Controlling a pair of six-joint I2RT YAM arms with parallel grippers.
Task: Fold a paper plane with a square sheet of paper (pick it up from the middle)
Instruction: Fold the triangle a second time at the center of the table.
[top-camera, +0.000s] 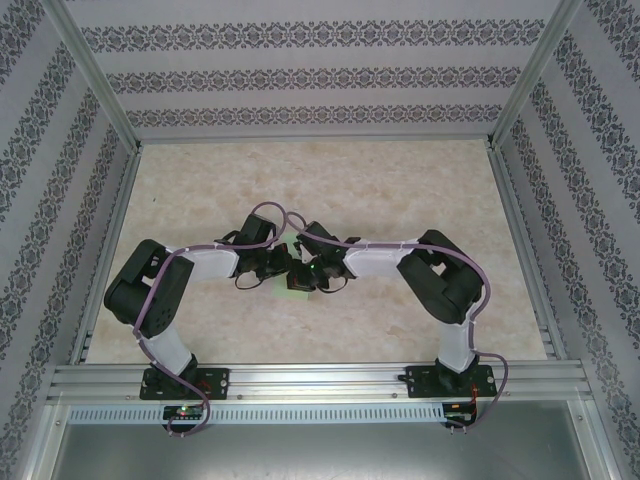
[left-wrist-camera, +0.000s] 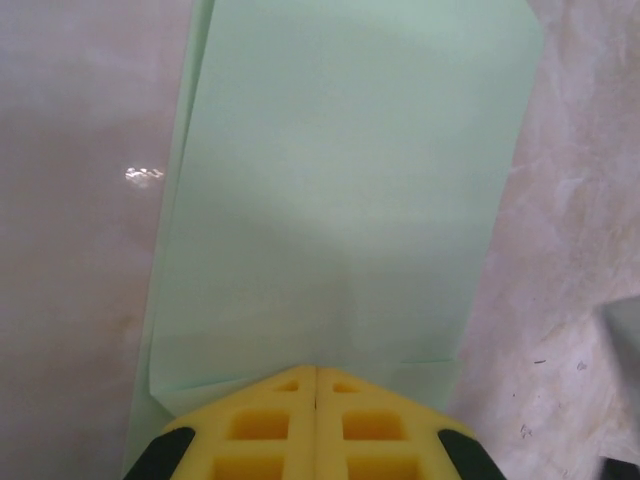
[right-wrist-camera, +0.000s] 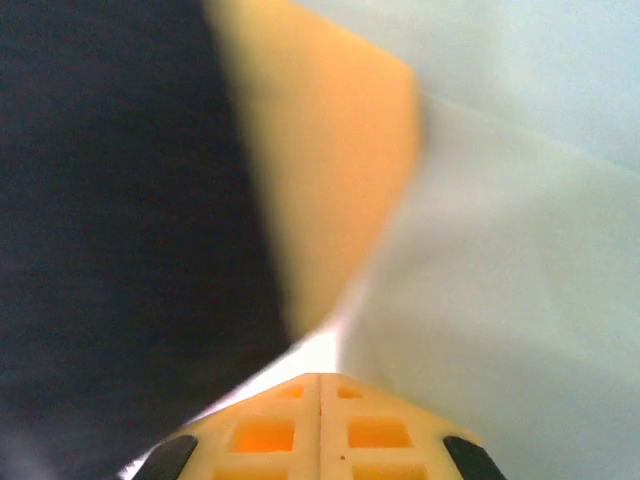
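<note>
Where they meet over the middle of the bench (top-camera: 420, 200), the left fingers (left-wrist-camera: 308, 382) and right fingers (right-wrist-camera: 312, 390) are each pressed together, tips at the folded mint-green paper (left-wrist-camera: 340, 200).

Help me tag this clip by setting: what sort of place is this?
Probably a purpose-built robot test cell, not a home or workshop: an aluminium frame holds patterned wall panels around a marbled table, and the left arm and right arm are bolted to a rail at its near edge.
</note>
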